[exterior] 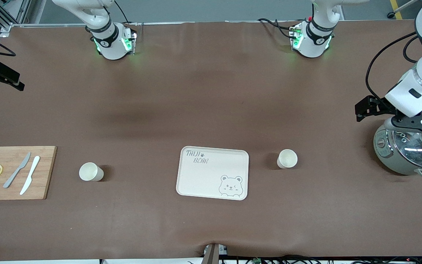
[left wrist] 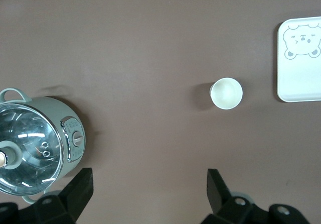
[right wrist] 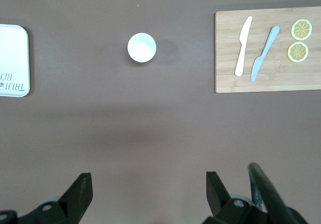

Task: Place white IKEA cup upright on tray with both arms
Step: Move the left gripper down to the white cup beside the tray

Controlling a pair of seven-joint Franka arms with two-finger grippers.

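The cream tray [exterior: 211,176] with "TAIJI BEAR" lettering lies flat at the middle of the table. Two white cups stand upright on the table beside it. One cup [exterior: 287,158] is toward the left arm's end and shows in the left wrist view [left wrist: 226,93]. The other cup [exterior: 91,171] is toward the right arm's end and shows in the right wrist view [right wrist: 142,47]. My left gripper [left wrist: 149,191] is open and empty, high over the table between the pot and the nearer cup. My right gripper [right wrist: 145,194] is open and empty, high above the table.
A grey-green pot with a glass lid [exterior: 408,150] stands at the left arm's end, under the left hand [exterior: 418,124]. A wooden cutting board [exterior: 13,172] at the right arm's end holds two knives and two lemon slices.
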